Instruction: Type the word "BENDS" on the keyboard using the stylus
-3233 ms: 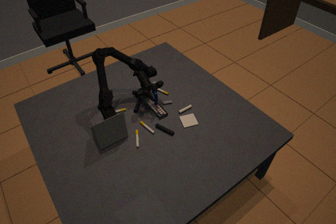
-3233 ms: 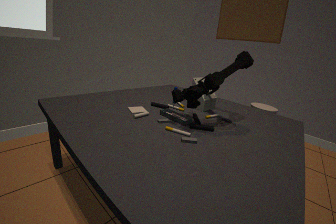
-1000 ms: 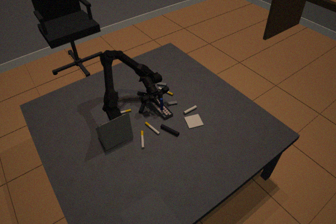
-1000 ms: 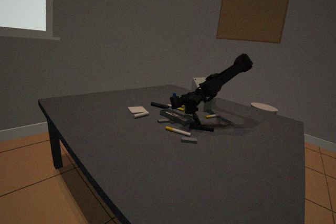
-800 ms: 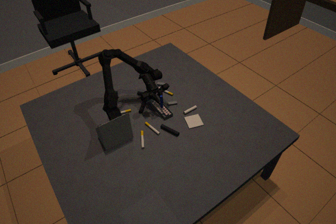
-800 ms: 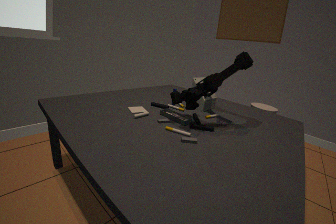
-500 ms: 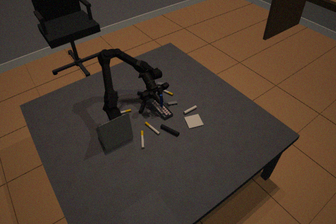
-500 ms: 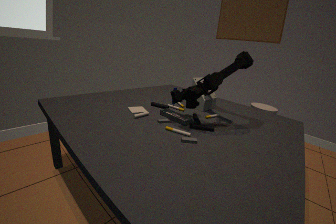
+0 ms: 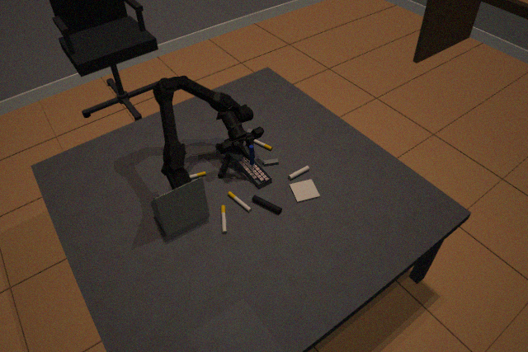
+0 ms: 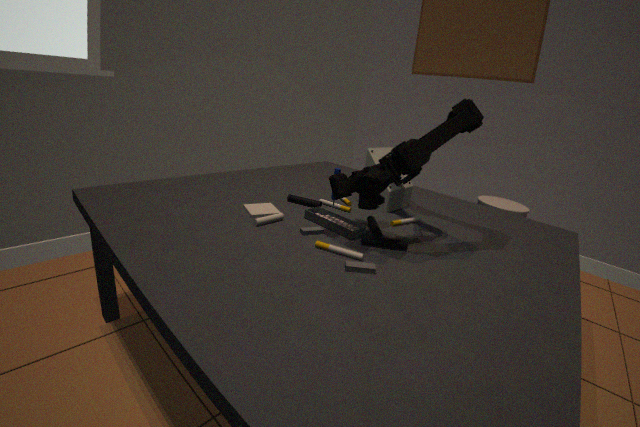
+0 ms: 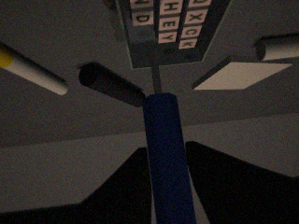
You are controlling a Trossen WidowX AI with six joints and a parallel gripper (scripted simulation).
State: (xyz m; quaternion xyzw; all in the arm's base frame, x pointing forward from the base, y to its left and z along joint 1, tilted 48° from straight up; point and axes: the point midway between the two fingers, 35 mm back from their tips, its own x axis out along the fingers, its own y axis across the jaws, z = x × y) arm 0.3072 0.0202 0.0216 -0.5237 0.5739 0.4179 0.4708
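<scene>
My gripper (image 9: 250, 144) (image 10: 337, 187) (image 11: 166, 153) is shut on the blue stylus (image 9: 252, 151) (image 10: 337, 171) (image 11: 169, 187), which stands roughly upright with its thin grey tip downward. The keyboard (image 9: 256, 174) (image 10: 330, 220) (image 11: 196, 55) lies below, a narrow dark case with pale lettered keys. In the exterior view the tip shows a little above the keys. In the wrist view the tip runs toward the keyboard's near end, to the right of the D key (image 11: 142, 19). H, E, Y, X, C and K show further right. The tip's exact distance from the keys cannot be told.
A black cylinder (image 9: 266, 204) (image 10: 303, 200) (image 11: 112, 88), a pale pad (image 9: 304, 190) (image 10: 262, 209) (image 11: 243, 76) and a white cylinder (image 9: 299, 171) (image 10: 269, 219) (image 11: 282, 48) lie beyond the keyboard's near end. Several yellow-and-white sticks lie around. A grey panel (image 9: 182, 207) stands by the arm's base.
</scene>
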